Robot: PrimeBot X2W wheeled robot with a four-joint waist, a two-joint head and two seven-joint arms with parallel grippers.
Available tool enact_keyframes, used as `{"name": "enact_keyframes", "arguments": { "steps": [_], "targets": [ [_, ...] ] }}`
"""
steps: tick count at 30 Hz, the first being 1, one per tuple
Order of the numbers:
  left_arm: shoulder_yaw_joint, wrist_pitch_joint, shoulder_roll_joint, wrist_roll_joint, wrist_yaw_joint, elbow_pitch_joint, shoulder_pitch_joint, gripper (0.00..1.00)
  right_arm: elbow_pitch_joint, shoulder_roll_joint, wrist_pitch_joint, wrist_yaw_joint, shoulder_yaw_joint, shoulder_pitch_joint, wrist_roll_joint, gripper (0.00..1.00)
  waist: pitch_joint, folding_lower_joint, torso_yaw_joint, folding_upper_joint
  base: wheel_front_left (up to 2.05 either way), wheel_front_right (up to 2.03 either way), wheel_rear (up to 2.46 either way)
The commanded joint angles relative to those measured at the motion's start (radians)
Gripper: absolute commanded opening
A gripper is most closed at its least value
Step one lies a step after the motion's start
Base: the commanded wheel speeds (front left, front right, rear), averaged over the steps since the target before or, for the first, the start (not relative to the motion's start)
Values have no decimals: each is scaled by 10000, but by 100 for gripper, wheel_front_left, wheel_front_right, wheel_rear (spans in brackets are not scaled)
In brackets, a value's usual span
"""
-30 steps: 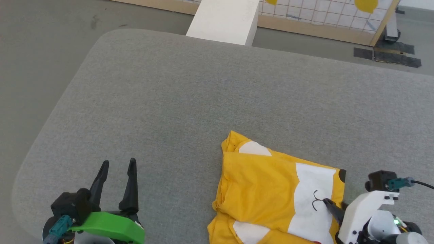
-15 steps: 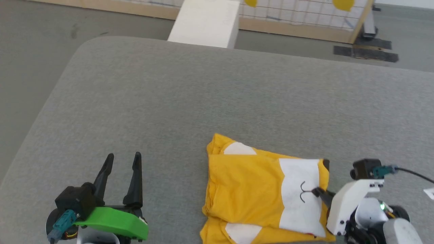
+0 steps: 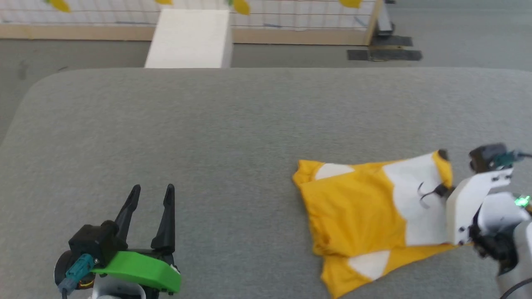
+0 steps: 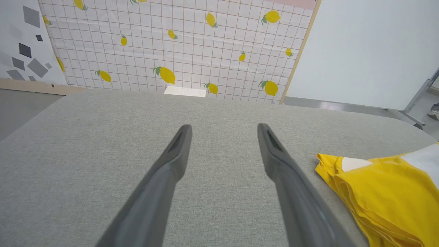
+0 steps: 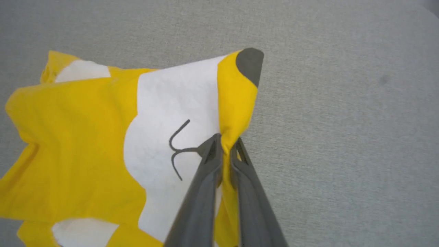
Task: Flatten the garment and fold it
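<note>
Right wrist view, right pincer (image 5: 224, 140) pinching garment (image 5: 79, 113) edge, left pincer (image 4: 224, 127) spread apart

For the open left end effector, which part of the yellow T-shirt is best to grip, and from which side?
Probably the bunched corner of the T-shirt nearest the left end effector, coming low from the robot's left: its stacked edges face that way.

grey fabric desk (image 3: 216, 120), rounded corners. yellow garment (image 3: 353, 207) bunched on it, well right of left hand (image 3: 152, 187), edge at right hand (image 3: 441, 192)
</note>
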Motion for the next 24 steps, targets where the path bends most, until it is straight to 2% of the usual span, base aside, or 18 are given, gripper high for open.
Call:
{"name": "enact_keyframes", "arguments": {
  "steps": [1, 8, 14, 24],
  "targets": [
    [3, 36, 85, 91, -9, -79, -220, 100, -138, -299, 82, -13, 87, -391, -138, 0, 144, 0, -690, -1, 0, 0, 0],
    [51, 184, 304, 233, 1, -366, -543, 100, -368, -1432, 298, -13, 520, -1659, -286, 0, 925, 0, -1543, -1, 0, 0, 0],
    [142, 445, 649, 510, -69, -737, -1279, 100, -191, -2447, 337, -13, 722, -2704, -256, 0, 2055, 0, -1873, -1, 0, 0, 0],
    [431, 1136, 1495, 1159, -104, -1827, -2648, 100, -35, -3626, 360, -13, -716, -3464, -910, 0, 4240, 0, -1981, -1, 0, 0, 0]
  ]
}}
